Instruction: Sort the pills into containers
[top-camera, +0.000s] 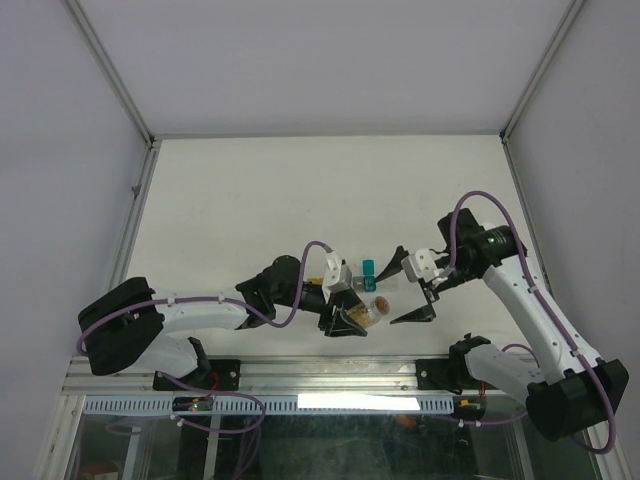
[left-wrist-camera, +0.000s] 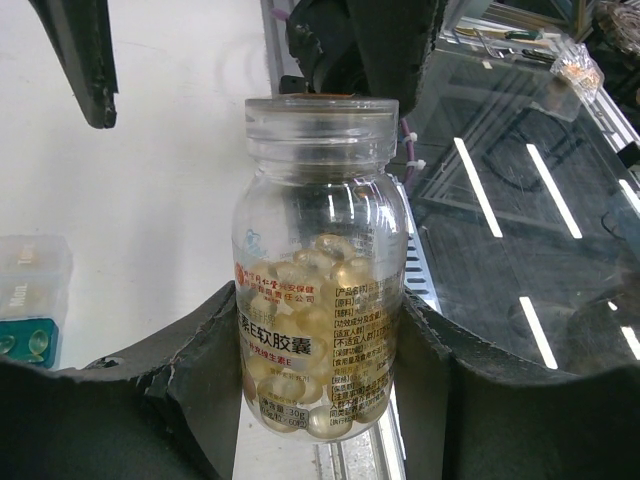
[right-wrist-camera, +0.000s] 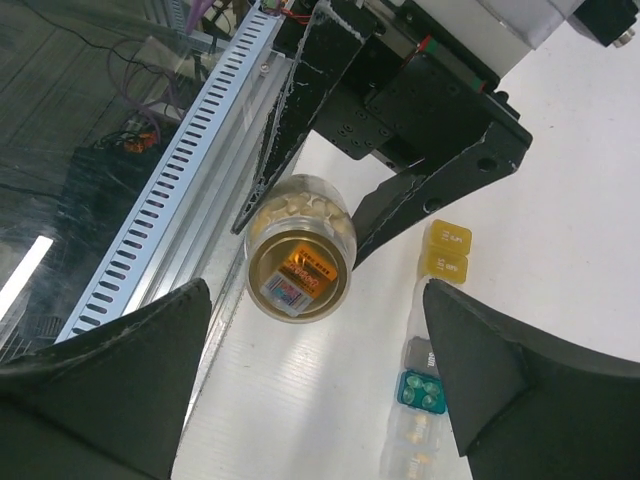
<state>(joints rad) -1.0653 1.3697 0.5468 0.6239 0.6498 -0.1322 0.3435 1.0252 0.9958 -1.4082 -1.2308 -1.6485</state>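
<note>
Looking down from the top camera, the left gripper (top-camera: 352, 318) is clamped on a pill bottle (top-camera: 375, 311) that lies sideways in its grip, near the front edge of the white table (top-camera: 300, 190). The right gripper (top-camera: 392, 290) sits just beside it with its jaws spread wide, one finger on either side of the bottle's free end. As far as I can tell it isn't touching the bottle. A teal container (top-camera: 369, 268) sits on the table just behind the bottle, between the two wrists.

Left wrist cam: the bottle fills the middle of the shot. It's clear plastic with a red and Chinese-print label, roughly half full of golden capsules (left-wrist-camera: 310, 270). The black fingers squeeze it from both sides, low on the body, and the threaded neck is at the top of the frame. At the left edge there's a clear container (left-wrist-camera: 32, 270) with the teal one right up against it. One dark finger of the right gripper pokes in at the top left.

Right wrist cam: its own fingers sit wide apart in the bottom corners, with nothing between them. Further out, the bottle's end faces the lens, a gold disc with a small sticker, and the left gripper's fingers pinch its sides. Off to the right on the table is a row of boxes. A yellow container (right-wrist-camera: 447, 248) is at the far end, then clear and greyish ones, the teal one, and another clear one. The row sits apart from the bottle.
</note>
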